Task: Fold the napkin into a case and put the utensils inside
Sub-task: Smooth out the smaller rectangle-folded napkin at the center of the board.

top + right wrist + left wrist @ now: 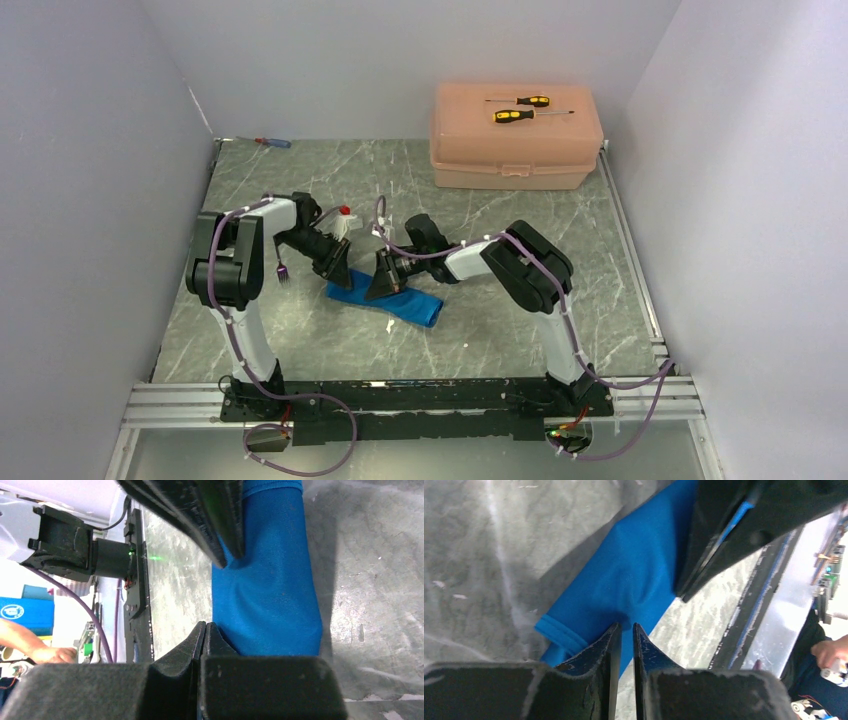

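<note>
The bright blue napkin point(392, 300) lies as a folded strip on the marbled table between the two arms. My left gripper point(338, 270) comes down on its left end. In the left wrist view its tips point(626, 626) stand almost together, with blue napkin point(634, 565) puckered between them. My right gripper point(383, 285) is shut, and its tips point(205, 624) rest at the long edge of the napkin point(270, 605). The two grippers are close together over the cloth. A small dark purple fork point(283, 270) lies left of the left gripper. The spoon is not visible.
A peach plastic box point(515, 150) stands at the back right with two yellow-and-black screwdrivers point(520, 108) on its lid. A small blue-and-red screwdriver point(272, 142) lies at the back left. A white object with a red top point(345, 220) stands behind the left gripper. Walls enclose both sides.
</note>
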`<state>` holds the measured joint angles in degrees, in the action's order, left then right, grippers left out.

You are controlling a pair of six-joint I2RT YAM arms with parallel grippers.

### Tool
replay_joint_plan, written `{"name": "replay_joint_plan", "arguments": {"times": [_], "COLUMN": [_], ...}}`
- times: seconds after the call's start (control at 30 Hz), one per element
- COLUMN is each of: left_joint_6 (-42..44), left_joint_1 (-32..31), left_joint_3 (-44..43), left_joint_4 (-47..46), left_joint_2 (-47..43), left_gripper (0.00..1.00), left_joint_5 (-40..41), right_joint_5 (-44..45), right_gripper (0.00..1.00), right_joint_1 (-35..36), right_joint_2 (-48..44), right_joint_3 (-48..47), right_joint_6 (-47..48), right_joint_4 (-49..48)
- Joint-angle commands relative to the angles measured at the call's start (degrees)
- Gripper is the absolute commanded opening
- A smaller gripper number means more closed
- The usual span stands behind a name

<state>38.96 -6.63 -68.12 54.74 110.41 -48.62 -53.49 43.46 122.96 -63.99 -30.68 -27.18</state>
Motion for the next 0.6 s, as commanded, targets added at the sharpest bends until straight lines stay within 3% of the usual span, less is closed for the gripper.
{"name": "replay_joint_plan", "arguments": {"times": [0.0,0.13,0.23,0.57], "left_joint_6": [-0.64,-2.21,-3.71,-5.59], "left_joint_1": [-0.20,-0.29,-0.31,-0.81], "left_joint_3": [1.22,2.11,2.31,2.71], "left_joint_4": [-6.00,-8.34,-9.45,-10.24], "left_joint_2": [0.06,0.60,0.89,2.30], "left_gripper": [0.19,0.18,0.18,0.18], "left_joint_5": [6.03,7.46,7.48,8.20], "right_joint_5": [-3.49,-4.93,-5.87,-5.26], "right_gripper": [0.00,0.10,0.11,0.00], "right_joint_1": [-1.23,-2.79,-3.32,-6.12], "right_joint_2": [-3.17,-8.57,-13.23,-20.28], "right_joint_3": [1.41,5.49,10.46,26.11], "right_joint_6": [-2.18,-4.78,-5.73,-4.07], "right_joint_4": [-6.39,-10.99,-13.43,-11.76]}}
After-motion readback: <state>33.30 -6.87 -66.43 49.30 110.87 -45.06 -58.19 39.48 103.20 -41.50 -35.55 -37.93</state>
